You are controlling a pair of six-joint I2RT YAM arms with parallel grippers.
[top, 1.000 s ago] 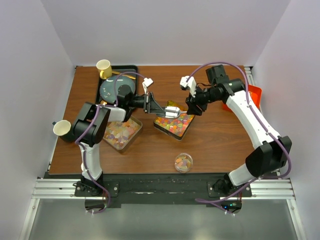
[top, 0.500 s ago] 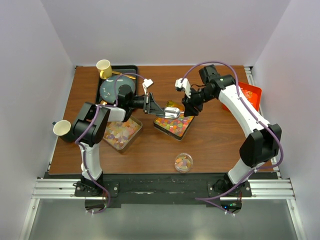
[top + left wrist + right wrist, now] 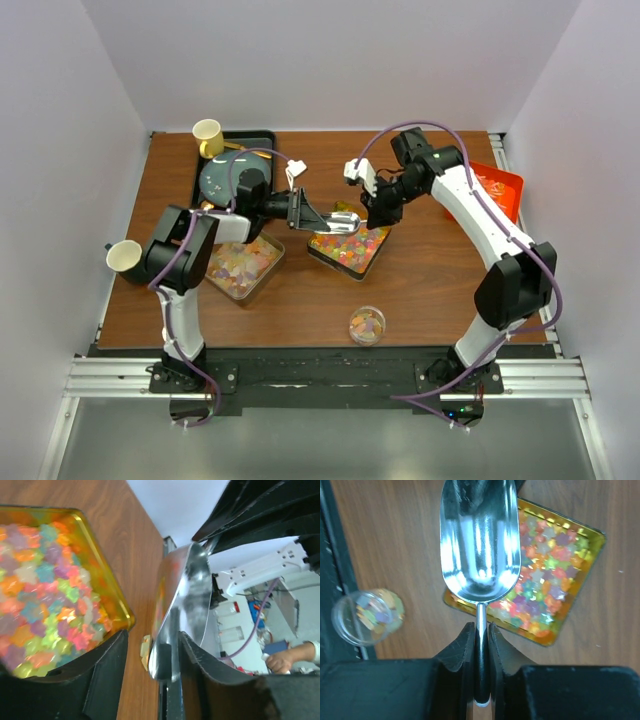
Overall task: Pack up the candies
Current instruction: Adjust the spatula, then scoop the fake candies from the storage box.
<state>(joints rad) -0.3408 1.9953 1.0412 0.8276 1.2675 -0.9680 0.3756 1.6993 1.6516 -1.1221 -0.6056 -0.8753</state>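
Clamping the scoop [image 3: 480, 545] by its handle, right gripper [image 3: 481, 640] holds it empty over candies [image 3: 545, 575] in the tray [image 3: 600, 536], likely ready to dig; left gripper [image 3: 152, 647] jaws stand apart around its bowl

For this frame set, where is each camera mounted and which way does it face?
Top external: above and behind the robot, looking down on the table; left arm and right arm show.
Left wrist: low over the table, looking sideways at the scoop; left gripper open around it.
Right wrist: looking straight down on the gold tray of candies; right gripper clamps the scoop's handle.
Shared: both wrist views show scoop and tray.
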